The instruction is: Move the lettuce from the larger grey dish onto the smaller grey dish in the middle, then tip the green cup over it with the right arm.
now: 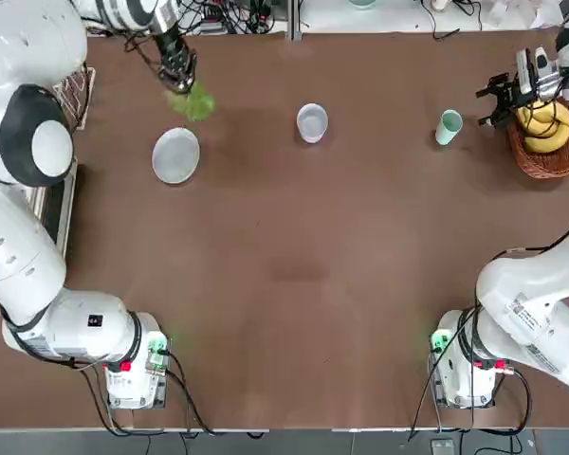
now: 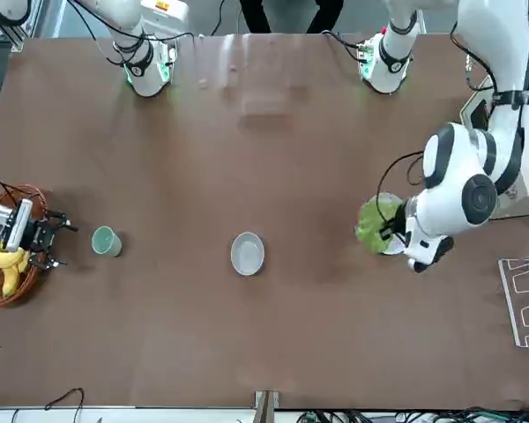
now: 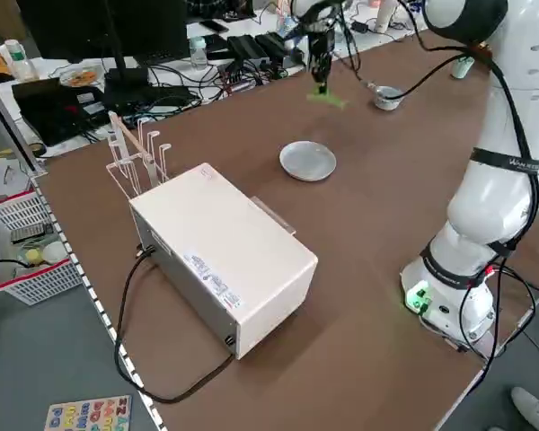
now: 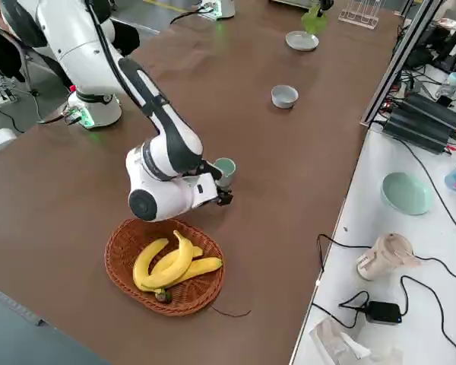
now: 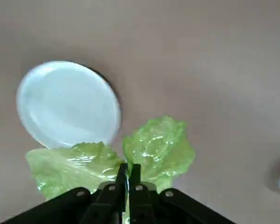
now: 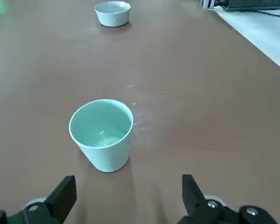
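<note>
Table [image 1: 294, 284]: a brown surface, with both arm bases at the near edge.
Right arm [image 1: 536, 322]: reached out to the far right of the table, beside a basket [image 1: 550, 156] of bananas [image 1: 545, 128].
Plate [image 1: 175, 155]: set flat on the left half, bare; seen in the left wrist view just beyond the hanging leaves.
Lettuce [image 1: 193, 101]: held off the table, past the plate's far edge and towards the middle, well short of the bowl; its leaves are spread below and either side of the fingers in the left wrist view.
Bowl [image 1: 312, 122]: set upright mid-table, between plate and cup, apart from both.
Cup [image 1: 448, 126]: stood upright on the right, just ahead of the right gripper's fingers, untouched.
Left gripper [image 5: 128, 173]: fingers pressed together on the lettuce at its stem end.
Right gripper [image 6: 128, 196]: fingers spread wide, low over the table, with the cup ahead, left of the gap's centre.
</note>
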`<act>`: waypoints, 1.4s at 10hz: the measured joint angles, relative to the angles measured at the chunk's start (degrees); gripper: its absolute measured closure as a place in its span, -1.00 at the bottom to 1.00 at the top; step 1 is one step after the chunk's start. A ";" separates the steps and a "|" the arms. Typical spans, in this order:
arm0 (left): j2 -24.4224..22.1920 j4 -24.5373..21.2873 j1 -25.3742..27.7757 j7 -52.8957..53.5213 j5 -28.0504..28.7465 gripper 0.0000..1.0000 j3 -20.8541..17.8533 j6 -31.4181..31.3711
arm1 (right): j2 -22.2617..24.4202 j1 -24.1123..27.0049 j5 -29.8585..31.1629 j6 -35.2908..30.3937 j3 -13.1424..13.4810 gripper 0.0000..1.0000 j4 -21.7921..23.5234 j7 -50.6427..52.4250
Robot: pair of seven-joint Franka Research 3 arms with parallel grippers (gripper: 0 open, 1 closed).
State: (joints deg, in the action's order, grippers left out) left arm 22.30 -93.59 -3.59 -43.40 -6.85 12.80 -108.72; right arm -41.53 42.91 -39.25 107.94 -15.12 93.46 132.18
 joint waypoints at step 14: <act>25.26 22.46 -27.26 -40.59 -1.63 0.91 -2.53 -24.18 | -5.05 1.23 -9.00 2.36 -0.68 -1.00 -0.31 5.85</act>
State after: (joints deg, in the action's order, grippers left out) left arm 47.56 -71.13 -30.85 -83.99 -8.48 10.27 -132.90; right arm -46.58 44.15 -48.25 110.31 -15.80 93.15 138.04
